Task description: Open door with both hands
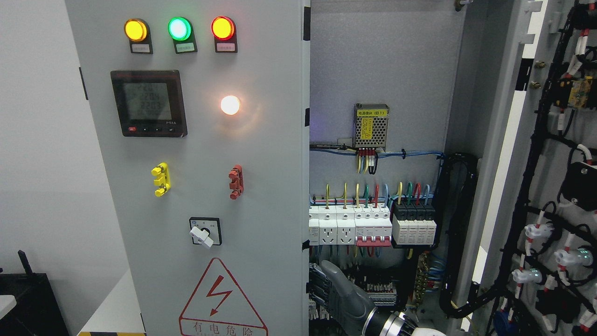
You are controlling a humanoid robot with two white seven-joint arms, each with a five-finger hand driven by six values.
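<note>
Right door point(550, 140) swung wide open, left door point(200, 186) shut; right hand point(333, 291), fingers straight and holding nothing, seemingly hooked behind left door's free edge, so that half is left; left hand unseen.

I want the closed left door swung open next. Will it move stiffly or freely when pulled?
The left door probably feels heavy: it carries a meter, lamps and switches. It likely swings rigidly on its hinges as one metal panel. The right hand at its edge may find painted metal slippery.
</note>
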